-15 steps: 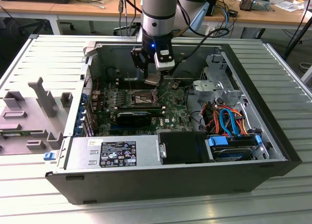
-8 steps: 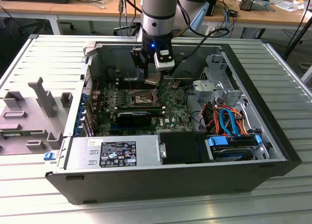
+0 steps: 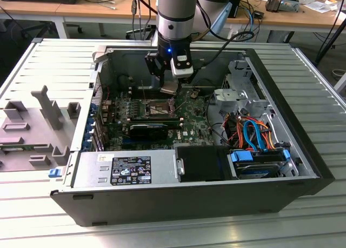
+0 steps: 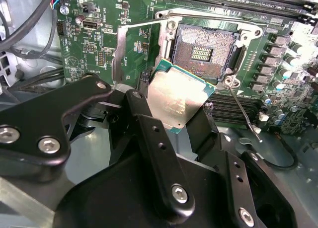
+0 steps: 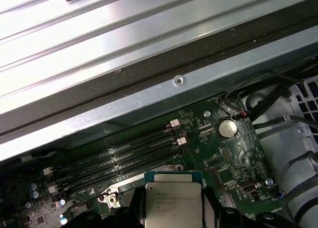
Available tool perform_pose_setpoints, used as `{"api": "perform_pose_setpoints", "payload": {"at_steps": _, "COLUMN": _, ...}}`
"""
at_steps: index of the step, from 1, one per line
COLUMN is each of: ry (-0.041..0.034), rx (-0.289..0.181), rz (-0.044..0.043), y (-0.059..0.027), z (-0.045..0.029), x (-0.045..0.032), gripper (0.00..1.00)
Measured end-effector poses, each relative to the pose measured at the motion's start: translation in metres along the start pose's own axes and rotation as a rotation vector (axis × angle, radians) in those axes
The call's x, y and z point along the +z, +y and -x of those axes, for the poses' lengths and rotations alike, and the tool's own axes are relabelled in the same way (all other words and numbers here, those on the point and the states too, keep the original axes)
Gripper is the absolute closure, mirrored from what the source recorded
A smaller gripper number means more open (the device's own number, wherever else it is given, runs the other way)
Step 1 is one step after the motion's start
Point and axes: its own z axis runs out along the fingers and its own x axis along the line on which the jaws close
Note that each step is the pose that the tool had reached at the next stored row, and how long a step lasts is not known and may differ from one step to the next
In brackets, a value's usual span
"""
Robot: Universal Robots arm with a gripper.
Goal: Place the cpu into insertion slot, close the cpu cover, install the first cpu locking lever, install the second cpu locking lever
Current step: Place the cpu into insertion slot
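**A:** What are the fingers (image 4: 144,118) doing?

**B:** They're pinching the cpu (image 4: 176,101) by two opposite edges, one finger on each side. The silver top is facing the second wrist camera.

**A:** Is it sitting in the insertion slot (image 4: 203,51)?

**B:** No, it's hanging clear of it. The slot is lying just past the fingertips, uncovered, with its contact field showing.

**A:** Is the exterior view agreeing?

**B:** Yes. The cpu (image 3: 169,88) is hanging under the arm (image 3: 174,21). The insertion slot (image 3: 157,108) is lying just below the fingers and apart from the chip. All of it is inside the computer case (image 3: 178,202), which is resting on the desk (image 3: 54,64).

**A:** And the cpu cover?

**B:** The cpu cover (image 4: 118,54) is standing swung up off the slot, beside one finger. A thin locking lever (image 4: 243,114) is sticking out from the slot's corner on the other finger's side.

**A:** What's the first wrist view showing?

**B:** The cpu (image 5: 173,203) is sitting between the fingers (image 5: 229,219), printed top up. The memory slots (image 5: 119,158) are running just beyond the fingertips. A coin battery (image 5: 227,127) is sitting farther out on the green motherboard (image 5: 233,158).

**A:** Anything else near the fingers?

**B:** Only a grey fixture (image 3: 38,124), and that's lying on the desk well away from them, outside the case.
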Motion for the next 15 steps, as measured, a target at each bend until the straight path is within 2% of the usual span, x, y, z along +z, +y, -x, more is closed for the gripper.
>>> {"api": "perform_pose_setpoints", "payload": {"at_steps": 15, "ry": -0.0020, "rx": 0.023, "rz": 0.0003, "y": 0.0000, "z": 0.0000, "x": 0.0000, "gripper": 0.45}}
